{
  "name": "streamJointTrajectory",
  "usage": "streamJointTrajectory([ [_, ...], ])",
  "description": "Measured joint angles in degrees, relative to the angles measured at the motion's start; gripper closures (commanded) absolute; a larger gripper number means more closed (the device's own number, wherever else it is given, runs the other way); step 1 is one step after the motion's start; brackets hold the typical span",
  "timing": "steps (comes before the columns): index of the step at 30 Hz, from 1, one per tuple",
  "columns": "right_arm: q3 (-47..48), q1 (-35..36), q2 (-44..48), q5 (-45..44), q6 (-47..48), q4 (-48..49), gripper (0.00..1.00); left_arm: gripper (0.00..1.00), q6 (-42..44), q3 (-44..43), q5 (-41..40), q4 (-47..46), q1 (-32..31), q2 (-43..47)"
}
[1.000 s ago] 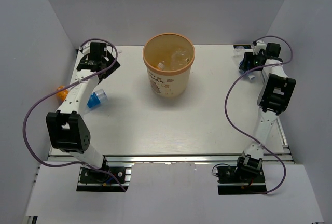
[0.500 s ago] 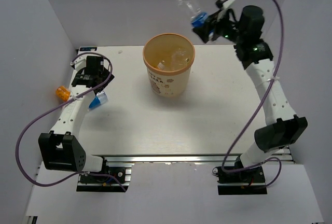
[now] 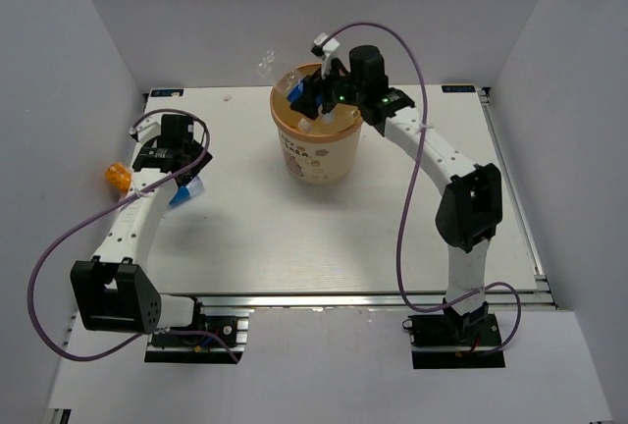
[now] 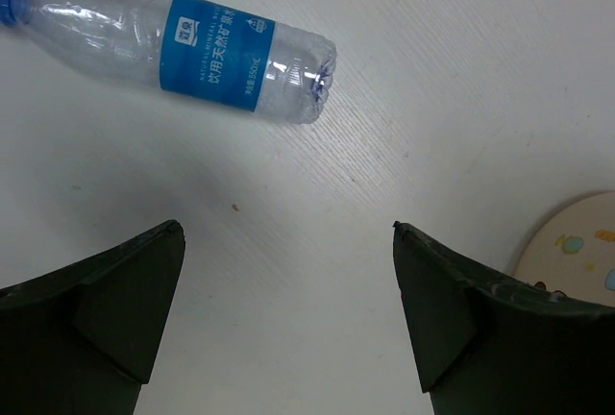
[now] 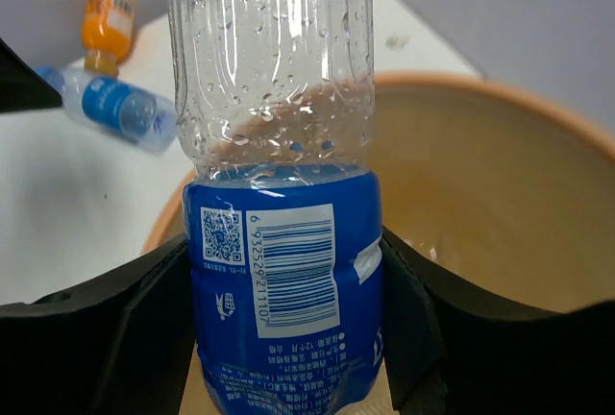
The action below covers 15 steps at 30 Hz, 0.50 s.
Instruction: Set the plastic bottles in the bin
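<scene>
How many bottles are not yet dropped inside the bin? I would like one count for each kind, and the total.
Clear with blue label: 2, the held bottle in the right gripper at the bin, and the lying bottle
Orange: 1, the orange bottle
Total: 3

White table (image 3: 343, 238): a tan paper bin (image 3: 319, 161) with an orange rim stands upright near the middle of the far edge. Close to the left edge a clear bottle (image 4: 216, 50) lies on its side (blue label, white print), with a small orange bottle (image 3: 118, 177) just beside it at the very edge.
</scene>
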<state>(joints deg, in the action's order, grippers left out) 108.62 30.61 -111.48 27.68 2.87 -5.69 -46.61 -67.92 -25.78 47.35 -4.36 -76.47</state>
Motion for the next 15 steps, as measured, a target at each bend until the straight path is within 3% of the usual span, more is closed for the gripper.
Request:
streamJointTrajectory([
  [8, 0.50, 0.85, -3.08, -0.66, 0.20, -4.59, 0.11, 0.02, -0.02, 1.07, -0.13, 1.14, 2.64, 0.07],
  [15, 1.95, 0.81, 0.66, -2.54, 2.58, -5.05, 0.11, 0.02, -0.70, 3.15, 2.73, 0.22, 5.64, 0.07],
])
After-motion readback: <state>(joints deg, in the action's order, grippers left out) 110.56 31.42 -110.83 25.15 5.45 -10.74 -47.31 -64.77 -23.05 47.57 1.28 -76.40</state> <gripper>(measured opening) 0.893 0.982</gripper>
